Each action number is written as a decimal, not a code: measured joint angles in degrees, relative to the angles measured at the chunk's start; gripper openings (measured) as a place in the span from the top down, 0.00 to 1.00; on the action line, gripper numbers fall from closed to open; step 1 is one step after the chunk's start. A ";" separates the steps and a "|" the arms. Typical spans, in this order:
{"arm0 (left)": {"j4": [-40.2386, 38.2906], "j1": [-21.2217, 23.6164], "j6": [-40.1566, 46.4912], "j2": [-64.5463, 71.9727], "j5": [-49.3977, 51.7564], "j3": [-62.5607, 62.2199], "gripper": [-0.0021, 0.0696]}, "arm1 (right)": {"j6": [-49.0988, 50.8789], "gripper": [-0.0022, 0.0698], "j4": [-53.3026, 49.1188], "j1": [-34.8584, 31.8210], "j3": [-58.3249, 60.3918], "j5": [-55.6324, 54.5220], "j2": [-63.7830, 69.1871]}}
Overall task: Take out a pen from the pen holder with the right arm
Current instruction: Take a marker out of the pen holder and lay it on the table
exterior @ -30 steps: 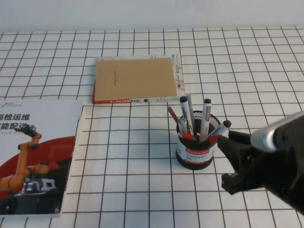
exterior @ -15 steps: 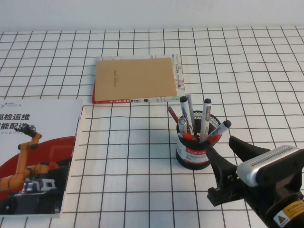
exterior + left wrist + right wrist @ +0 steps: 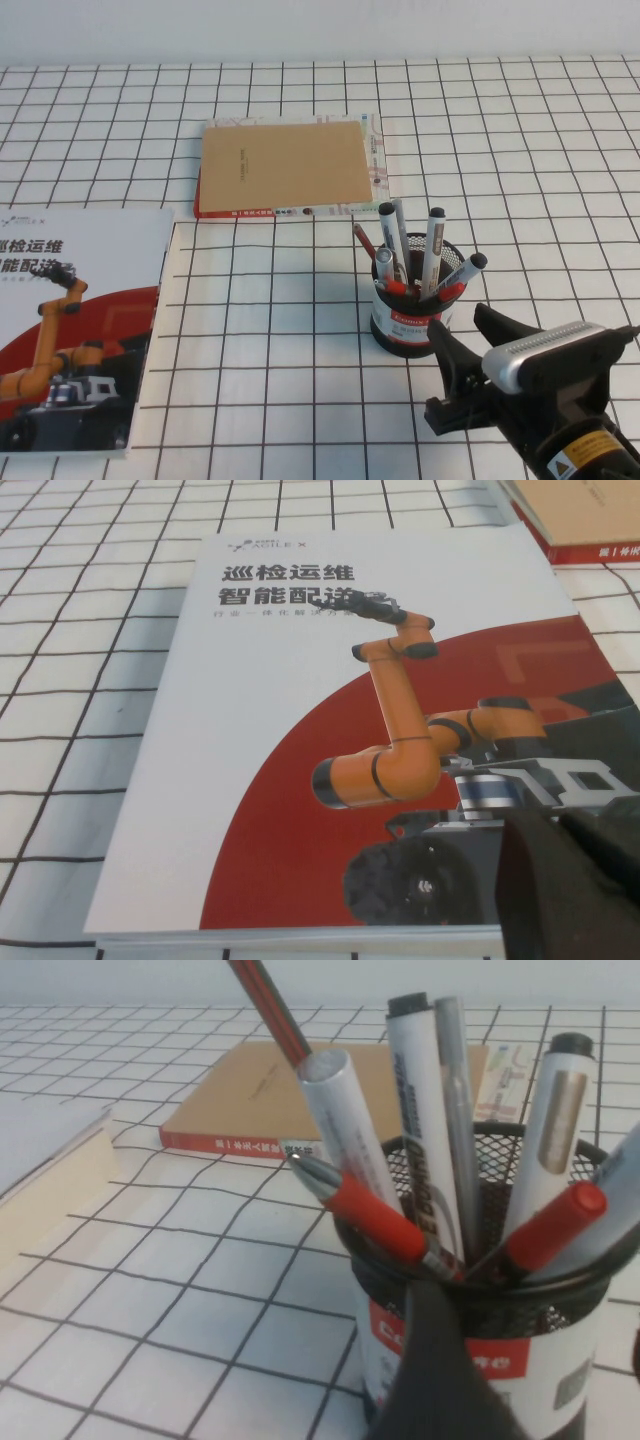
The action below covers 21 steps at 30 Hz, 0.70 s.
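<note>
a black mesh pen holder (image 3: 406, 330) with a red-and-white label stands upright, right of centre on the gridded table (image 3: 250, 330). several pens (image 3: 431, 252) lean inside it: white markers with black caps, a grey pen, red ones low at the rim, and a thin red pencil (image 3: 363, 241) tilting left.

Table (image 3: 500, 120): white cover ruled in a black grid.

Book (image 3: 285, 165): flat, far middle of the table. Plain tan cover. Red strip along its near edge, printed strip down its right edge.

Brochure (image 3: 70, 320): flat at the near left. White top with black Chinese heading, red lower part, picture of an orange jointed arm. Its far right corner sits close to the book's near left corner, a narrow gap between.
</note>
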 joint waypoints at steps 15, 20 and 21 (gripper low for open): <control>0.00 0.00 0.00 0.00 0.00 0.00 0.98 | 0.13 0.50 0.92 -2.95 -5.26 -0.33 2.50; 0.00 0.00 0.00 0.00 0.00 0.00 0.98 | 0.13 0.50 0.79 -3.24 -6.42 -0.45 3.58; 0.00 0.00 0.00 0.00 0.00 0.00 0.98 | 0.13 0.50 0.79 -3.23 -6.65 -0.45 3.70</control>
